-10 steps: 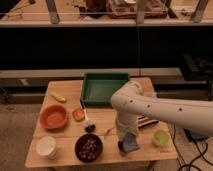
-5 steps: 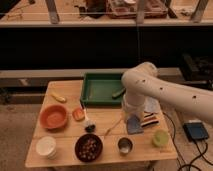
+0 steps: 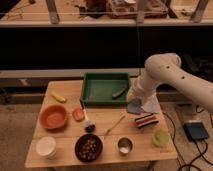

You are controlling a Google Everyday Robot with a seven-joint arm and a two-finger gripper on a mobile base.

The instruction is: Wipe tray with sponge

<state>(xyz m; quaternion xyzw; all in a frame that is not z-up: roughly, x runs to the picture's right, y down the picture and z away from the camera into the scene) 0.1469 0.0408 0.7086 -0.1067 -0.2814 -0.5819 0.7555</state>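
Camera view, single panel. Compare this with the two earlier panels and you see that the arm has swung from the front edge of the table (image 3: 106,112), where it stood close to the steel cup (image 3: 124,145), up and back toward the far right corner. The gripper (image 3: 134,99) now hangs just off the right-hand wall of the tray (image 3: 102,76). The slate-blue sponge (image 3: 133,106) has travelled with it through all three panels, so you may take it as lifted from the table and carried. The jaws are closed narrow on the sponge, which shows directly beneath them.

For the task, this means the pickup is done and the carry is nearly over; wiping has not begun. The sponge sits outside the tray, beside its near right corner, and overlaps the pale cloth (image 3: 151,105) in this view. Whether it touches that cloth cannot be told. The striped block (image 3: 145,120) lies nearer the front, apart from the gripper.

Note the small olive-green item (image 3: 119,92) resting on the tray floor by the right wall. It lies between the sponge and the open floor, so expect your first stroke to meet it.
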